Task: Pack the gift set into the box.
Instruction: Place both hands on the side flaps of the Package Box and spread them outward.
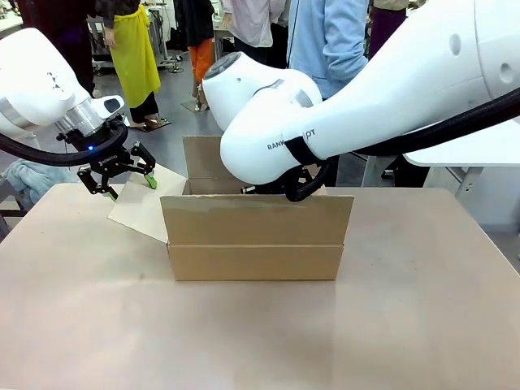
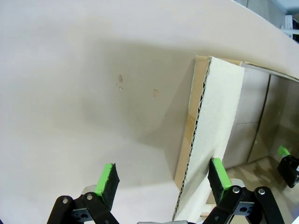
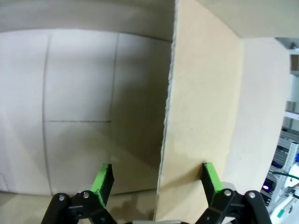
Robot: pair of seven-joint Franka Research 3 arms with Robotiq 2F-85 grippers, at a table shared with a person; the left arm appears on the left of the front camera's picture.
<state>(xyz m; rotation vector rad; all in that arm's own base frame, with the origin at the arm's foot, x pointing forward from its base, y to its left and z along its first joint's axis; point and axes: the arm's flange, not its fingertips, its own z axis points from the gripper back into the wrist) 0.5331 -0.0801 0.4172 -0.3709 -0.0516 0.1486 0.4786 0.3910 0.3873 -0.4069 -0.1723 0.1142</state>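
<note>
The box (image 1: pixel 256 244) is a brown cardboard carton in the middle of the table with its flaps up. My left gripper (image 1: pixel 118 175) hovers open over the box's left flap (image 1: pixel 142 207). In the left wrist view that gripper (image 2: pixel 163 176) straddles the flap's corrugated edge (image 2: pixel 198 140) without closing on it. My right arm reaches down behind the box's front flap. In the right wrist view the right gripper (image 3: pixel 157 179) is open astride a cardboard edge (image 3: pixel 166 116), with the box's bare inside (image 3: pixel 70 116) to one side. The gift set is out of view.
Bare table (image 1: pixel 260 333) lies in front of and beside the box. Several people stand beyond the far edge, one in a light blue top (image 1: pixel 329 41). A white table (image 1: pixel 479 150) stands at the right.
</note>
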